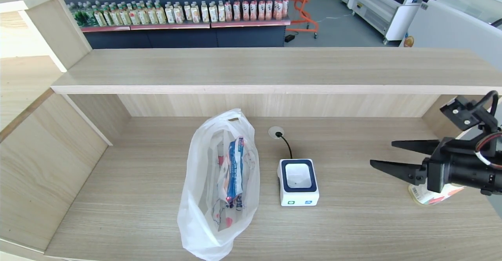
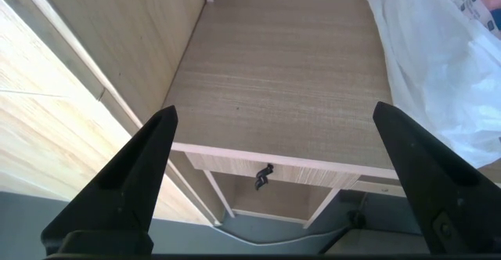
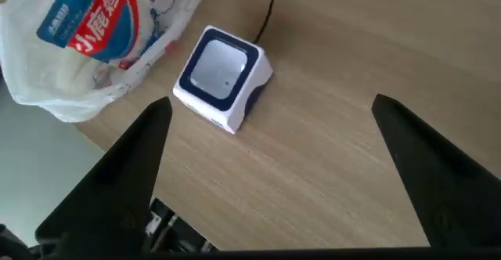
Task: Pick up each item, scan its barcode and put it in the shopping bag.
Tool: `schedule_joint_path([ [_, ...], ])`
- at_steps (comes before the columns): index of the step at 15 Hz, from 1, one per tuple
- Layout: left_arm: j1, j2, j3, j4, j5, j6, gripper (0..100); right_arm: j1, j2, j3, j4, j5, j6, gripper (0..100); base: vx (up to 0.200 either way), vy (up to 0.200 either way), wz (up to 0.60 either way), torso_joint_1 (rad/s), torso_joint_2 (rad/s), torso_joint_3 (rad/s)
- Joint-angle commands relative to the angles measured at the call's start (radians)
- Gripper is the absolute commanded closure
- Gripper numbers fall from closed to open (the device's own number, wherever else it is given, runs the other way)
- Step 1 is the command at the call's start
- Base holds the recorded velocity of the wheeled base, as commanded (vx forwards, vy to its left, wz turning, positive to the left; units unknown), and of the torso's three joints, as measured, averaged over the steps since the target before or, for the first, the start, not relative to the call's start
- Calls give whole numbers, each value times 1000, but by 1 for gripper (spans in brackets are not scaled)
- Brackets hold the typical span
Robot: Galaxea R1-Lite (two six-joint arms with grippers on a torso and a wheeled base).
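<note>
1 item outside the shopping bag (image 1: 219,190), judging by the counter (image 1: 353,229): a pale container (image 1: 421,196) with a red label, close to the right edge, half hidden under the right arm, upright or lying hard to tell. Above it, right gripper (image 1: 382,153) with jaws spread wide and holding nothing. Left gripper (image 2: 274,111) likewise wide open and empty, off the near left corner. Risks from here: knocking the container over or off the right edge with a finger on the way down, given so little room beside it; gripping across the label and so hiding the barcode from the scanner (image 1: 298,181); snagging the cable (image 1: 287,146) on a swing toward the middle; missing the bag mouth, though wide open and facing up, and shoving the limp bag along instead. Underneath, pale wood-grain laminate, smooth and probably slippery for a round container, walled at the back and left below a raised ledge (image 1: 274,72). Beyond, shelves of bottles (image 1: 180,11), an orange trolley (image 1: 306,6), and chillers (image 1: 382,6) at the far right.
</note>
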Motion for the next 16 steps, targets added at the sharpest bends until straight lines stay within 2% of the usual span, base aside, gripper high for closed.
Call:
schedule_joint_path([
  [1,0,0,0,0,1,0,0,-64,-122,29,18,-36,55,0,0,0,0,0,0,0],
  [3,0,0,0,0,1,0,0,-66,-162,64,19,-41,83,0,0,0,0,0,0,0],
  [6,0,0,0,0,1,2,0,-66,-182,113,18,-55,83,0,-200,0,0,4,-1,2],
  [8,0,1,0,0,1,2,0,-66,-185,119,18,-102,95,0,-200,0,0,0,7,5],
  [12,0,0,0,0,1,0,0,-66,-190,113,18,-141,167,0,-200,0,0,-7,-1,2],
  [15,0,1,0,0,1,3,0,-70,-190,113,18,-153,186,0,0,0,0,0,0,0],
  [16,0,1,0,0,1,3,0,-89,-188,115,18,-153,186,0,0,-200,0,-7,-17,7],
])
